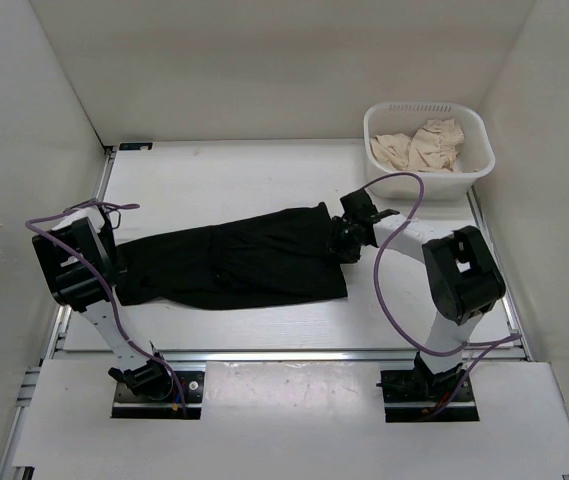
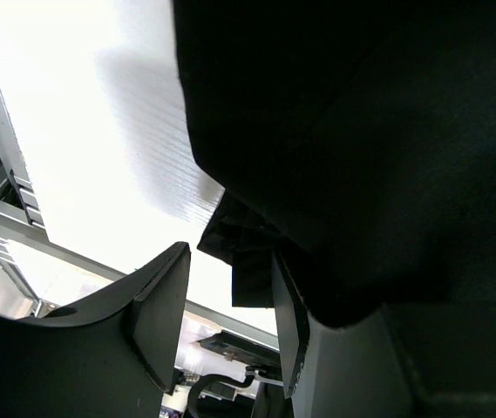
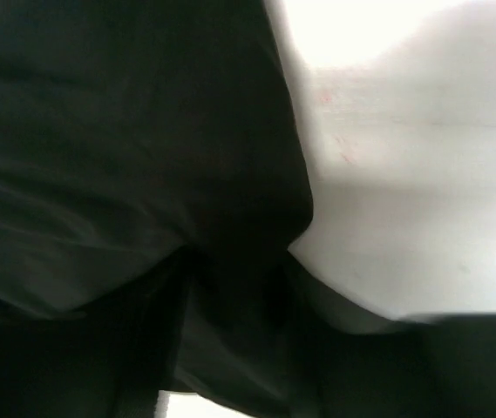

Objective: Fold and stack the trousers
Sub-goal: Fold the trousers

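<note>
The black trousers [image 1: 234, 262] lie flat across the table, running left to right. My left gripper [image 1: 116, 268] is at their left end. In the left wrist view it [image 2: 230, 296] is open, with the black cloth [image 2: 361, 148] draped over its right finger [image 2: 287, 322] and a small fold hanging at the top of the gap. My right gripper [image 1: 346, 242] is at the trousers' right end. In the right wrist view it [image 3: 234, 348] is closing on the trousers [image 3: 117, 139], with creases bunching in between the fingers.
A white basket [image 1: 476, 125] with cream clothes [image 1: 424, 145] stands at the back right corner. White walls close in the table on three sides. A metal rail [image 1: 284, 353] runs along the near edge.
</note>
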Robot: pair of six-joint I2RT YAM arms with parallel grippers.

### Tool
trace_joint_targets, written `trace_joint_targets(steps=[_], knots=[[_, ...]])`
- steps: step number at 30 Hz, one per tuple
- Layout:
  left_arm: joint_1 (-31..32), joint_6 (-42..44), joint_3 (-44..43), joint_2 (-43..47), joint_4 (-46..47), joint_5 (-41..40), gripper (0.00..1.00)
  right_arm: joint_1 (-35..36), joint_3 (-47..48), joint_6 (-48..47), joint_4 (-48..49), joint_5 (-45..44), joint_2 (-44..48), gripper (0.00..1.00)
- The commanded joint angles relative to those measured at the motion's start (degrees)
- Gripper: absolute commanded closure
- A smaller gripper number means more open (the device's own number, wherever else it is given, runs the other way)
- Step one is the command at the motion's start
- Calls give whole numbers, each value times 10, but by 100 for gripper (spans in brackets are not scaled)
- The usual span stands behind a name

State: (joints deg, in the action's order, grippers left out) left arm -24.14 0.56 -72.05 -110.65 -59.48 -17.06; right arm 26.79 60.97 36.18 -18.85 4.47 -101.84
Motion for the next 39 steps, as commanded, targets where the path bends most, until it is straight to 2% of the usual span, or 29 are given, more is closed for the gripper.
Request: trace_joint_targets(steps=[1,4,5,8,9,12,15,17,18,21,22,23,25,26,27,29,30,32,34,35,37,38,39], knots=[[3,-6,2,38,12,14,46,-16,-26,34,61,76,-33,55],[3,-6,2,38,12,19,46,-43,-46,40,68,93,-28,82],[3,-6,2,44,12,19,46,-65,-55,40,68,93,-18,100],[3,-6,-12,49,1,55,45,-118,-76,19,32,64,52,100],[8,-6,-31,49,-6,87,41,-131,-76,7,9,49,95,100],[32,-6,-81,49,-63,159,32,-170,-25,-55,-149,-43,166,100],[72,-6,-92,49,-69,185,31,-170,61,-114,-235,-111,204,100],[90,-6,-98,43,-69,214,31,-139,112,-132,-315,-168,199,100],[116,-6,-98,33,-74,220,31,-122,170,-138,-340,-184,191,100],[167,-6,-92,25,-74,249,30,-19,272,-145,-426,-220,120,100],[204,-6,-92,20,-74,262,29,44,361,-145,-447,-227,92,100],[222,-6,-86,12,-69,282,28,76,412,-145,-491,-232,24,100],[252,-6,-85,-11,-61,291,28,158,521,-140,-531,-227,-54,100],[273,-6,-85,-22,-56,306,28,181,642,-139,-577,-220,-142,100],[280,-6,-85,-32,-56,320,27,216,699,-134,-594,-220,-183,100],[289,-6,-99,-64,-56,377,27,240,790,-119,-620,-212,-280,100],[296,-6,-100,-72,-56,387,27,253,814,-111,-612,-200,-296,100],[309,-6,-106,-98,-49,379,34,259,763,-85,-565,-162,-290,100],[309,-6,-112,-117,-44,374,47,265,682,-78,-474,-128,-274,100],[309,-6,-118,-131,-44,374,62,273,681,-85,-440,-101,-274,100],[309,-6,-118,-137,-44,374,76,287,703,-111,-433,-92,-293,100],[309,-6,-118,-142,-39,374,82,301,750,-139,-433,-92,-302,100],[309,-6,-124,-142,-39,379,86,306,766,-150,-417,-92,-311,100]])
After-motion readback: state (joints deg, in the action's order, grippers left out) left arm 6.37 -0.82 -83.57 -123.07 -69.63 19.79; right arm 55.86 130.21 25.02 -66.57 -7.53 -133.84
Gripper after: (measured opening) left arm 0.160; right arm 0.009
